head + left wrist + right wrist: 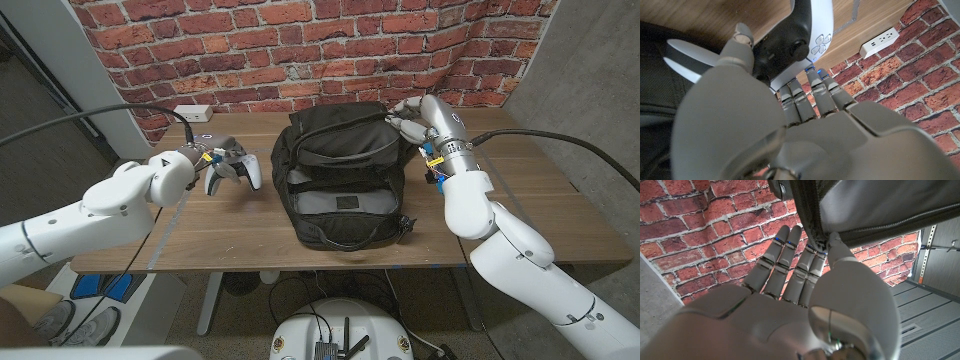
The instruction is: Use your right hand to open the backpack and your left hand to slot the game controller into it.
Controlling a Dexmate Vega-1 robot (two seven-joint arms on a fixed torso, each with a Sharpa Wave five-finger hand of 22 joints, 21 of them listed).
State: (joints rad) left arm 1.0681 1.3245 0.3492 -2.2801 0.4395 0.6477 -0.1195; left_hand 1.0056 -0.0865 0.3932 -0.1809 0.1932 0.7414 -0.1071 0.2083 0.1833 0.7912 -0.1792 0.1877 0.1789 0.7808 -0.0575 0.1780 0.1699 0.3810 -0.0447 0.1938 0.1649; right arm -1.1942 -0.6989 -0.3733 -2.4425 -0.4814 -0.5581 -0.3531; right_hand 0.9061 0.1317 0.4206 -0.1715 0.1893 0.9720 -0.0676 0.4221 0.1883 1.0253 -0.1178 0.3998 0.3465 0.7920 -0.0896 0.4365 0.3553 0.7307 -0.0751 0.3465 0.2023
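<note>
controller in the left hand, bag to its right

the left hand grips the game controller just above the table; the backpack stands in the middle, to the right of that hand, with bare wood between them; the controller's long side runs across the hand; the right hand pinches the bag's top edge at the zipper and holds it up; the bag's mouth looks partly open toward the robot; i think the left hand must move right and in.
</note>
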